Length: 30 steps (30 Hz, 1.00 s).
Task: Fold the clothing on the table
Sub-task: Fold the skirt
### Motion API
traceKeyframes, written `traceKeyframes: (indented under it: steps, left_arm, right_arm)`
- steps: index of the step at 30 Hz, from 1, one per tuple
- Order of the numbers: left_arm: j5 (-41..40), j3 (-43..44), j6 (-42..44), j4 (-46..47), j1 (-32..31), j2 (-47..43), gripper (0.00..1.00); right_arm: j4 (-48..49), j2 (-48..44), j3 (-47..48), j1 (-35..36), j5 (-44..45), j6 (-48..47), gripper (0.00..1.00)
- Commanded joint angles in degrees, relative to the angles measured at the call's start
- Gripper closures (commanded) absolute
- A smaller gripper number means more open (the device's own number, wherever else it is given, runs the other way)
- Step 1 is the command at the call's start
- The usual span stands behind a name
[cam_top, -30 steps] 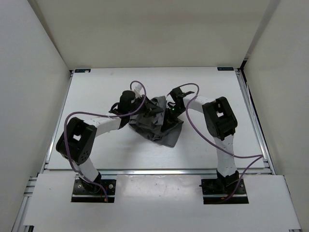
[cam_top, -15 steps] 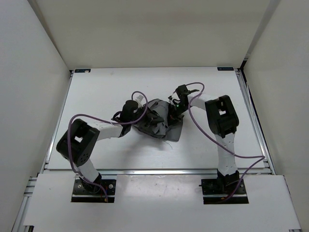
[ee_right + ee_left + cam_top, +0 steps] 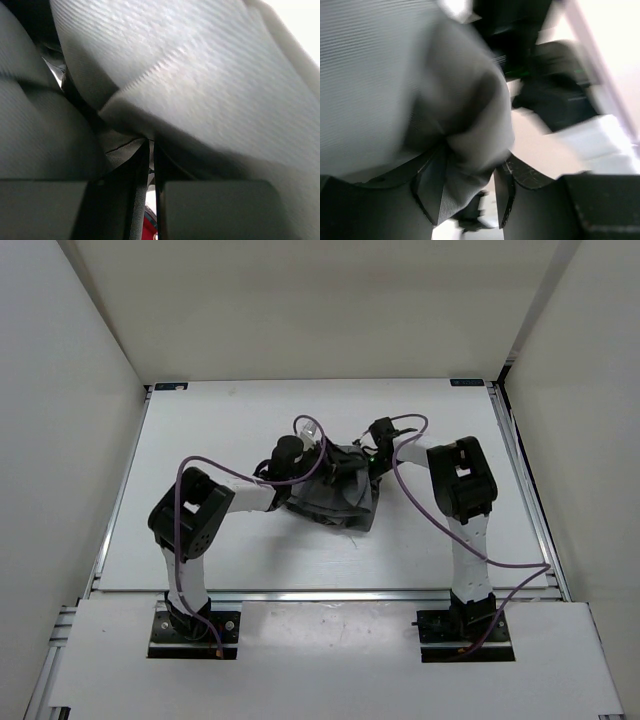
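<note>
One garment (image 3: 335,498) and one table (image 3: 220,430). Two arms, left arm (image 3: 195,520) and right arm (image 3: 460,485), carry two grippers, left gripper (image 3: 465,195) and right gripper (image 3: 149,192), and two purple cables: left cable (image 3: 215,462), right cable (image 3: 405,495). Also in pairs are two dark marks, left mark (image 3: 170,386) and right mark (image 3: 466,382), and two base plates, left plate (image 3: 190,632) and right plate (image 3: 462,634).

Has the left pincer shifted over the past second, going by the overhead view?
Yes. The left pincer has moved right, over the clothing, farther from the left rail of the table.
</note>
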Motion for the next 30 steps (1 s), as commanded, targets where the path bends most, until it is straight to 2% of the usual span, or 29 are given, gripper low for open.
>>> traceKeyframes:
  steps: [1,8,12,14,18,22,25,28,30]
  left_arm:
    - [1.74,6.17,-5.59,8.44,0.24,-2.45,0.48]
    - [1.91,2.59,-10.17,11.44,3.75,-11.92,0.48]
    - [1.57,1.70,0.43,0.85,7.70,-15.54,0.50]
    - [0.52,1.09,6.06,-5.06,10.16,-16.95,0.51]
    - [-4.22,0.99,19.86,-15.44,11.05,-15.99,0.54]
    - [-6.52,1.34,24.98,-16.78,9.21,-12.56,0.54]
    - [-7.92,3.62,28.14,-20.11,6.40,-9.67,0.55]
    - [-8.63,5.39,29.82,-21.96,3.67,-6.77,0.54]
    - [-8.98,5.39,30.00,-22.23,3.06,-6.15,0.54]
  right_arm:
    - [0.32,-1.12,-2.49,-1.95,8.44,-1.58,0.87]
    - [-0.13,-6.57,-4.86,-6.70,9.15,-3.15,0.86]
    - [-2.76,-10.78,-7.05,-8.54,14.84,-4.56,0.86]
    - [-3.03,-16.30,-9.07,-10.21,18.45,-4.91,0.86]
    - [-4.26,-23.78,-10.92,-14.69,23.73,-5.17,0.85]
    - [-7.15,-26.25,-9.27,-17.34,26.09,-5.53,0.85]
    - [-9.26,-29.33,-5.76,-14.89,33.29,-6.67,0.86]
    - [-12.07,-30.74,-1.09,-8.57,40.15,-8.96,0.86]
    - [-13.05,-29.87,1.11,-6.28,40.26,-9.13,0.86]
